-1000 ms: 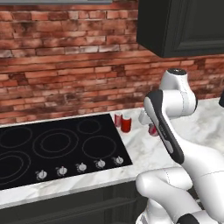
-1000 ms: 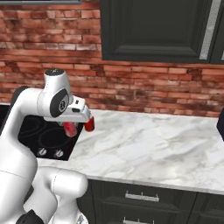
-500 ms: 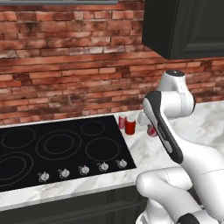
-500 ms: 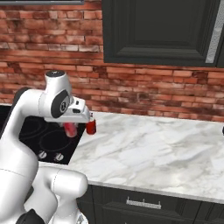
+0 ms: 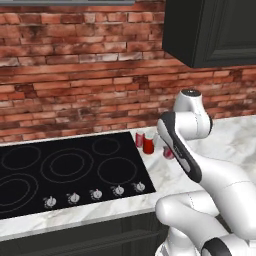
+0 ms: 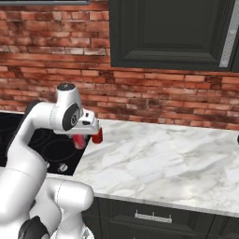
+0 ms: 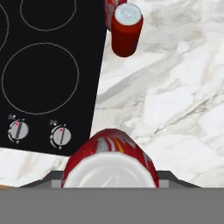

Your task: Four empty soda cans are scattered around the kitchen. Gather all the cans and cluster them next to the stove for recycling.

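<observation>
My gripper (image 7: 109, 177) is shut on a red soda can (image 7: 109, 153), whose silver top faces the hand camera. The can hangs above the marble counter just right of the stove's (image 7: 48, 70) knob row. From the right base view the same can (image 6: 80, 141) shows under the hand (image 6: 83, 135). In the left base view it (image 5: 168, 152) peeks out behind the arm. Two more soda cans (image 7: 127, 29) (image 7: 110, 9) stand upright together on the counter at the stove's far right corner. They also show in the left base view (image 5: 148, 144) (image 5: 140, 138), beside the black stove (image 5: 65, 170).
Marble counter (image 6: 168, 163) stretches right of the stove with free room. A brick wall (image 5: 90, 95) backs the counter, and dark upper cabinets (image 6: 168, 32) hang above it. The stove's silver knobs (image 5: 95, 194) line its front edge.
The whole picture has shifted slightly in both base views, so the camera has moved. The can stays in my grip, and the two standing cans have not moved.
</observation>
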Motion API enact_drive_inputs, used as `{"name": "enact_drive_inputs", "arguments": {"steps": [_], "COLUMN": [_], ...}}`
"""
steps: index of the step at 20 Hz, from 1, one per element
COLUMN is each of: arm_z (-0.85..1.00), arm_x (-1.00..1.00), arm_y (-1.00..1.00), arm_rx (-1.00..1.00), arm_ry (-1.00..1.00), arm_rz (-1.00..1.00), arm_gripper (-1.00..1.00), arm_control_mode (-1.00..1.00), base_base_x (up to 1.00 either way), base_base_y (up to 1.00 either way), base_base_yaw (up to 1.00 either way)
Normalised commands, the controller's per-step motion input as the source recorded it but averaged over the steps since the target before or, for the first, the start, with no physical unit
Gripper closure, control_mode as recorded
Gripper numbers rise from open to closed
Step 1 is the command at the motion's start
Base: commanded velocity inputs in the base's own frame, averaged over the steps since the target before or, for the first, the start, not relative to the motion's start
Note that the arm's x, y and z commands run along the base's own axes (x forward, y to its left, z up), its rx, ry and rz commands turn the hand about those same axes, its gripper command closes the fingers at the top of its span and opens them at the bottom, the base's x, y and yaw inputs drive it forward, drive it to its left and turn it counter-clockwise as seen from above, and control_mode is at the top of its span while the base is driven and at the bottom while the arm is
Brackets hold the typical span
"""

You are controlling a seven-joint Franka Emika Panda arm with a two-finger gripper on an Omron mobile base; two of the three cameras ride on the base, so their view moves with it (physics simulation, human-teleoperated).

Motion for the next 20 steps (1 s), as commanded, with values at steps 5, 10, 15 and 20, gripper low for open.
{"name": "enact_drive_inputs", "arguments": {"steps": [5, 10, 15, 20], "arm_z": [-0.29, -0.22, -0.18, -0.12], "arm_x": [0.07, 0.04, 0.03, 0.18], "arm_y": [0.0, 0.01, 0.01, 0.0], "arm_rx": [0.0, 0.0, 0.0, 0.0], "arm_ry": [0.01, 0.06, 0.05, 0.0], "arm_rz": [0.0, 0.0, 0.0, 0.0], "arm_gripper": [1.0, 1.0, 1.0, 1.0], "arm_control_mode": [-1.0, -1.0, -1.0, -1.0], "base_base_x": [0.0, 0.0, 0.0, 0.0], "base_base_y": [0.0, 0.0, 0.0, 0.0], "base_base_yaw": [0.0, 0.0, 0.0, 0.0]}}
